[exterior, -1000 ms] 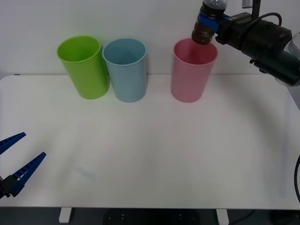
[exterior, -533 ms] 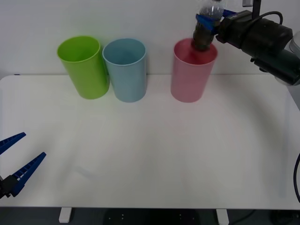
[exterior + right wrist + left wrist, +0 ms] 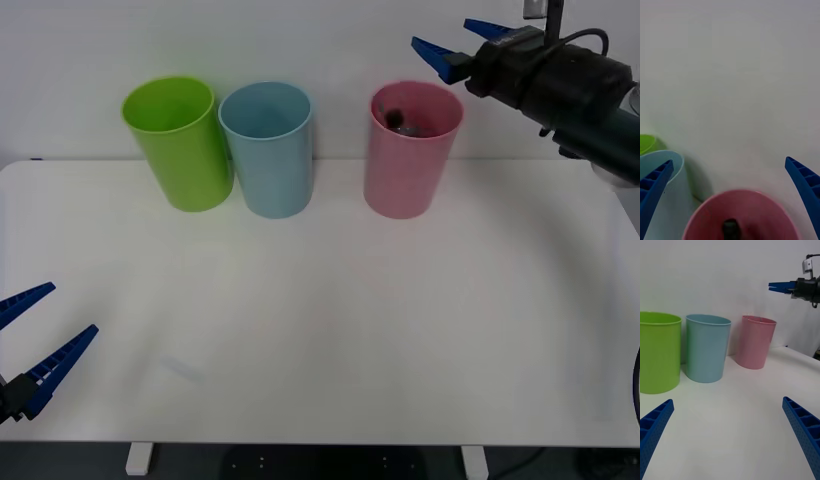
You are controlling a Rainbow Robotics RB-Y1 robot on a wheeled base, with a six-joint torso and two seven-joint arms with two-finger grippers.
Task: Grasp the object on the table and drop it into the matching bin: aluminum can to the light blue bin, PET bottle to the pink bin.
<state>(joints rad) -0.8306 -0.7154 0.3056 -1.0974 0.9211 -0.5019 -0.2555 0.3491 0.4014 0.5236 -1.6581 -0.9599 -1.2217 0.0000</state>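
Spread wide and empty, the right gripper (image 3: 458,42) hangs above and just behind the far rim of the pink bin (image 3: 405,170), its blue ribbed fingers (image 3: 432,52) pointing toward the robot's left. Its bulky black wrist and forearm reach in level from the right edge of the front view, well above the table (image 3: 330,330). From the right wrist camera the two fingers frame the bin's mouth, with the opening almost straight below.

Next in size come the three bins along the far edge of the white table: the lime green bin (image 3: 178,140) touching or nearly touching the light blue bin (image 3: 268,145), then a gap, then the pink one standing apart.

Inside the pink bin lies the PET bottle (image 3: 397,120), a dark shape with its black cap showing low against the inner wall; in the right wrist view it sits dark at the bottom of the pink cup (image 3: 730,228). The drop looks done and in the right bin.

What the retreat calls for, in my judgement, is just a straight draw back, since the lower finger is already well clear above the rim and does not tip the light, tall cup.

Parked near the front left corner of the table, the left gripper (image 3: 35,340) also holds its fingers apart, with nothing between them.
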